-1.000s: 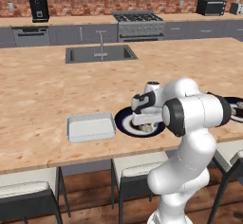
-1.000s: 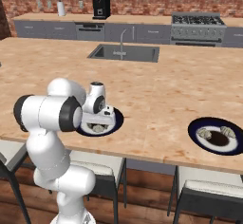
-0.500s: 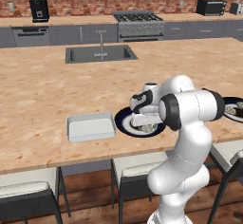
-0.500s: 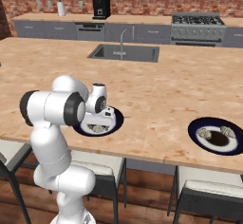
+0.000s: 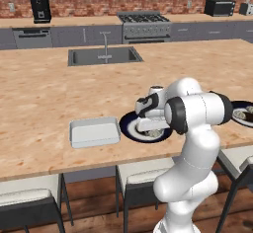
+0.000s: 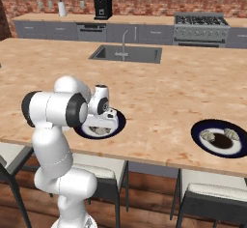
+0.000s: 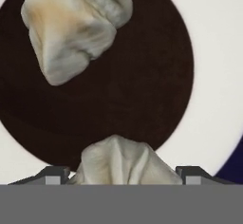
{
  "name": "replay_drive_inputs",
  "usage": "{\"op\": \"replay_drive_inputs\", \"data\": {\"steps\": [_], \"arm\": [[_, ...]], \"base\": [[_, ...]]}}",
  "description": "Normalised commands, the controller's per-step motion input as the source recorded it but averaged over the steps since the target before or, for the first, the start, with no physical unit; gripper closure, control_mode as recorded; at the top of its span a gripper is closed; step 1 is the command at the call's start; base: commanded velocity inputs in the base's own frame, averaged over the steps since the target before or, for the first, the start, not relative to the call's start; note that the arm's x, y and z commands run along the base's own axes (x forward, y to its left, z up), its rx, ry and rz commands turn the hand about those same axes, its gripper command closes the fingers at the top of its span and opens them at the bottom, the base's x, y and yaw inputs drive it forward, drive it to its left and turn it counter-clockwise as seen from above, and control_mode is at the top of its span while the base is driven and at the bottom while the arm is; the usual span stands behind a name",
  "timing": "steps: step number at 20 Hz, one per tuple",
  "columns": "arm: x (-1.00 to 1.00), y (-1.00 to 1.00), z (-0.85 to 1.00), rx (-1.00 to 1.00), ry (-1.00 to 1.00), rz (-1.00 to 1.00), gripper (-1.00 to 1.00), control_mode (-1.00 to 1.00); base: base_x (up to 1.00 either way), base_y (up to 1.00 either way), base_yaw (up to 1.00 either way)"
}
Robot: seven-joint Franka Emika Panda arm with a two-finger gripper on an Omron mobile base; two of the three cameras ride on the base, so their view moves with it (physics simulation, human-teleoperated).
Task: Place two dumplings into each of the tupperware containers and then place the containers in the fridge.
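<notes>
Gripper [image 7: 121,178] low over plate [image 7: 209,66], jaws wide, straddling bottom-centre dumpling [image 7: 124,163] for pickup; second dumpling [image 7: 71,23] upper left.

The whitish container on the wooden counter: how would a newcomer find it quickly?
Start at the long wooden counter and look along its near edge. The whitish container lies left of the dark blue plate under the arm. It is rectangular and pale, while its neighbours are round.

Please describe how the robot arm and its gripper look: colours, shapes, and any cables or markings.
The arm is glossy white with rounded, bulbous links and dark grey rings at the joints. The gripper has two small dark grey finger tips with squared ends. No cables or markings are visible.
</notes>
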Motion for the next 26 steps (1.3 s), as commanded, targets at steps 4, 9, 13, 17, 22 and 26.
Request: {"op": "replay_drive_inputs", "data": {"steps": [4, 9, 13, 17, 22, 26], "arm": [[0.00, 0.00, 0.04, 0.00, 0.00, 0.00, 1.00, -1.00], [-0.31, 0.42, 0.70, 0.00, 0.00, 0.00, 1.00, -1.00], [-0.40, 0.84, 0.83, 0.00, 0.00, 0.00, 1.00, -1.00], [-0.28, 1.00, 0.59, 0.00, 0.05, 0.00, 1.00, -1.00], [0.14, 0.81, 0.31, 0.00, 0.02, 0.00, 1.00, -1.00], [0.50, 0.61, 0.00, -0.01, 0.02, 0.00, 1.00, -1.00]], "base": [[0.00, 0.00, 0.00], [0.00, 0.00, 0.00], [0.00, 0.00, 0.00], [0.00, 0.00, 0.00], [0.00, 0.00, 0.00], [0.00, 0.00, 0.00]]}}
